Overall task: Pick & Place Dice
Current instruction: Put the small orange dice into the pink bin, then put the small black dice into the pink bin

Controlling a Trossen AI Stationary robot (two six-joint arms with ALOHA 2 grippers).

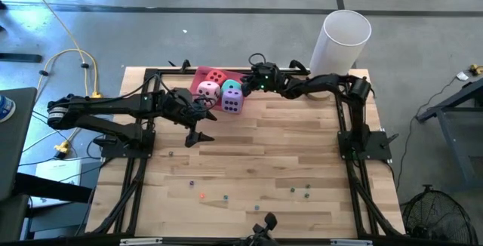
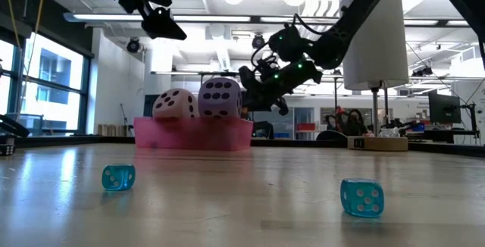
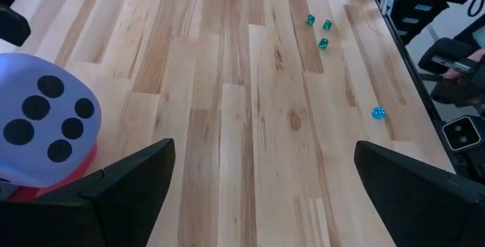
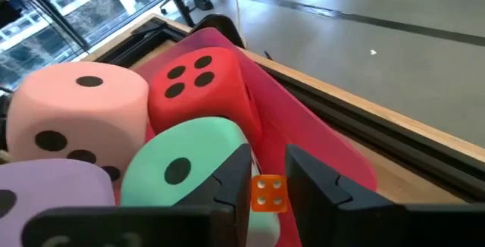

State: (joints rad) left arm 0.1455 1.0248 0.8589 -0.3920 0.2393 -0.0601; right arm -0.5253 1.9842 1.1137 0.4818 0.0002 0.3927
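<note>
A pink tray (image 1: 201,73) at the table's far edge holds the big soft dice: red (image 1: 216,76), pink (image 1: 208,90), teal (image 1: 232,87) and purple (image 1: 232,103). My right gripper (image 4: 267,173) reaches in from the table's right, beside the teal die (image 4: 189,160), with a tiny orange die (image 4: 267,192) between its fingertips. My left gripper (image 1: 198,136) hangs open above bare wood, just nearer than the tray; the purple die (image 3: 45,126) shows beside it. Several tiny dice (image 1: 225,198) lie scattered toward the near edge. My right gripper has the tiny orange die's two opposite faces (image 4: 258,194) between its fingertips, only at their free ends. The fingers (image 4: 314,182) slant down from the table's right. The die sits over the pink tray, next to the teal die; whether it rests on the tray I cannot tell.
A tall white cylinder (image 1: 341,41) stands at the far right corner. Tiny teal dice (image 3: 323,44) and a blue one (image 3: 377,113) lie on the wood ahead of my left gripper. Two teal ones (image 2: 118,176) (image 2: 361,197) lie near the front. Black frame rails (image 1: 347,148) run along both sides.
</note>
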